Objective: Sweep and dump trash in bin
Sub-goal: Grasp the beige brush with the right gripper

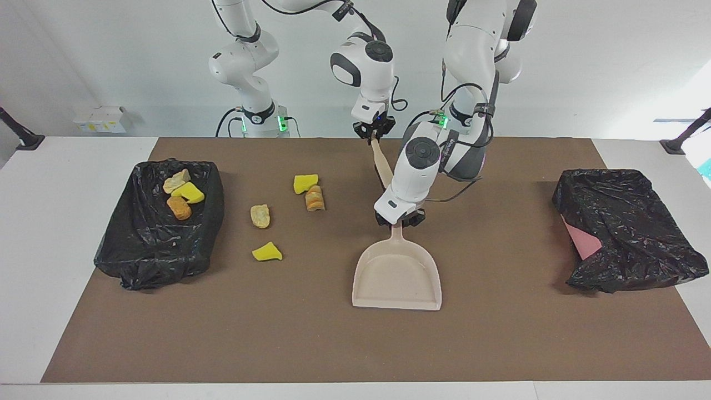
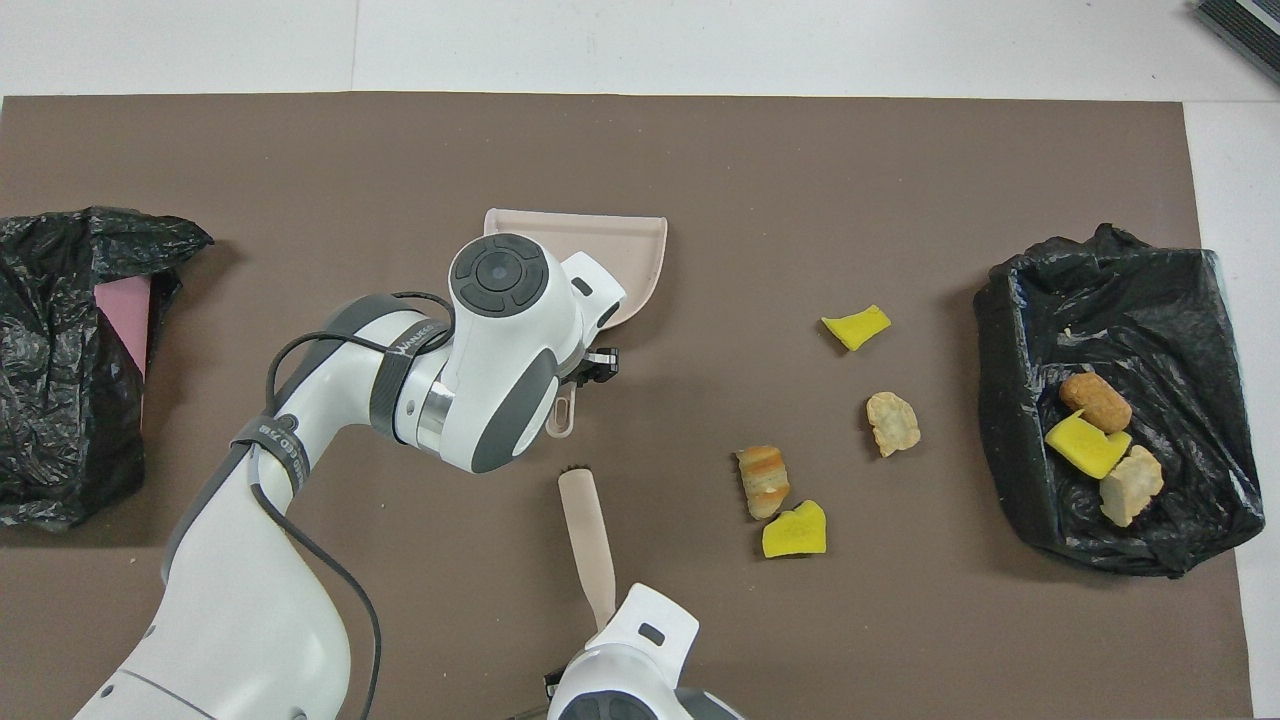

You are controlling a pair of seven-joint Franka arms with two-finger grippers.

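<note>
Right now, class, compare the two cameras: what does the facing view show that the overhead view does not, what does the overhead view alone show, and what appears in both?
Facing view only: both arms' bases and upper links.

Overhead view only: the brush's dark bristle tip and the hanging hole in the dustpan handle's end.

Both: four loose trash scraps on the brown mat, three more in the bin toward the right arm's end, and a second bag toward the left arm's end.

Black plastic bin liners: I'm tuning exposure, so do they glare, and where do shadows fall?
Facing view: glossy black plastic bin liner shows scattered specular glints; beige plastic dustpan casts only faint, soft shadow. Overhead view: liner glints similarly.
</note>
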